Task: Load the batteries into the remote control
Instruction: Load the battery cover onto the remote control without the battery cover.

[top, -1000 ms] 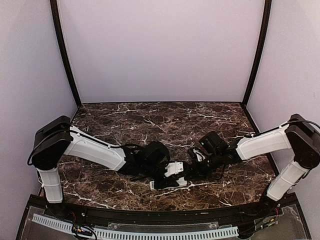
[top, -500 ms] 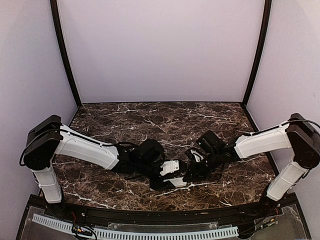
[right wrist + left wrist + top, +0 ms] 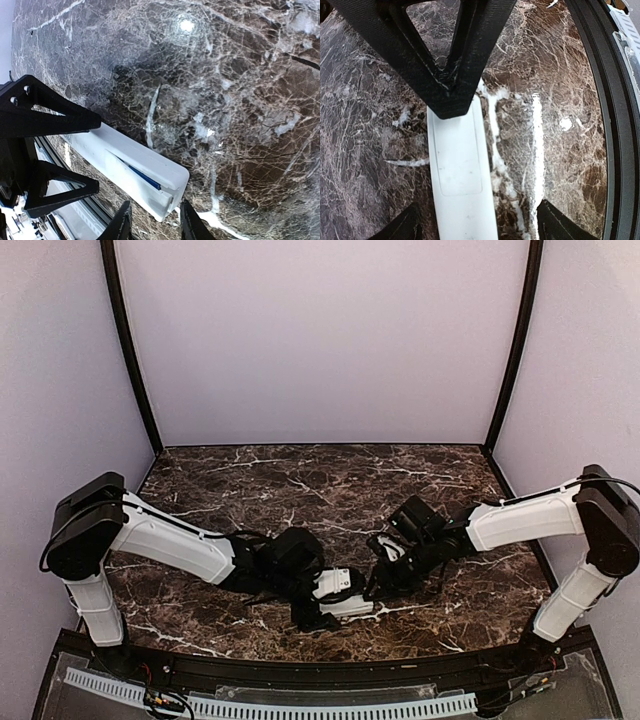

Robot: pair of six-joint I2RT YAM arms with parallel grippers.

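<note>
The remote control (image 3: pixel 459 180) is a slim white bar lying on the marble, its smooth back facing up. My left gripper (image 3: pixel 477 226) stands open and wide around it, touching neither side. One end of the remote control (image 3: pixel 140 170) lies between the tips of my right gripper (image 3: pixel 156 222), which is open a little. The back cover sits slightly ajar there, and a sliver of the blue battery (image 3: pixel 145 178) shows in the gap. The orange battery is hidden. From above, the remote control (image 3: pixel 350 606) lies between the left gripper (image 3: pixel 318 610) and the right gripper (image 3: pixel 382 585).
The table's black front rail (image 3: pixel 600 100) runs close beside the remote. The left gripper's black fingers (image 3: pixel 50 120) fill the left of the right wrist view. Open marble (image 3: pixel 320 490) stretches toward the back wall.
Both grippers have opened, the left one widely, letting go of the remote. The left arm has drawn back a little toward the near left.
</note>
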